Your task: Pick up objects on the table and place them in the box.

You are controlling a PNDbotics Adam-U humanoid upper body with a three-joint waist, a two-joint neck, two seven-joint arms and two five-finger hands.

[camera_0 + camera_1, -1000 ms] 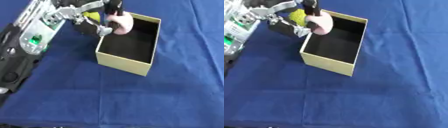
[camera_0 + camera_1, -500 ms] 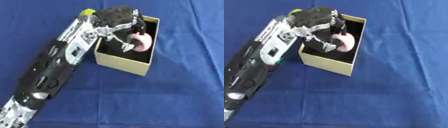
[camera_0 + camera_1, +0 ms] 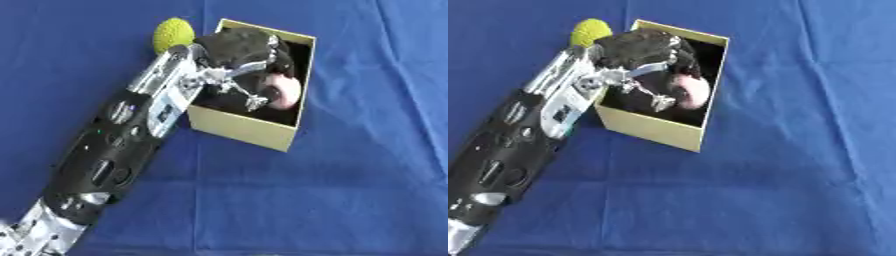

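Left hand (image 3: 241, 50) over the open tan cardboard box (image 3: 241, 127), fingers (image 3: 249, 97) curled round a pink rounded object (image 3: 283, 93) held inside it. Yellow-green textured ball (image 3: 173, 33) on blue-cloth worktop (image 3: 350, 190), beside the box's far-left corner.

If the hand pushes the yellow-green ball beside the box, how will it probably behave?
The yellow-green ball looks round, so it would probably roll across the blue cloth. Its bumpy surface may slow it and help the fingers grip. It lies just outside the box, whose wall could stop it on that side.
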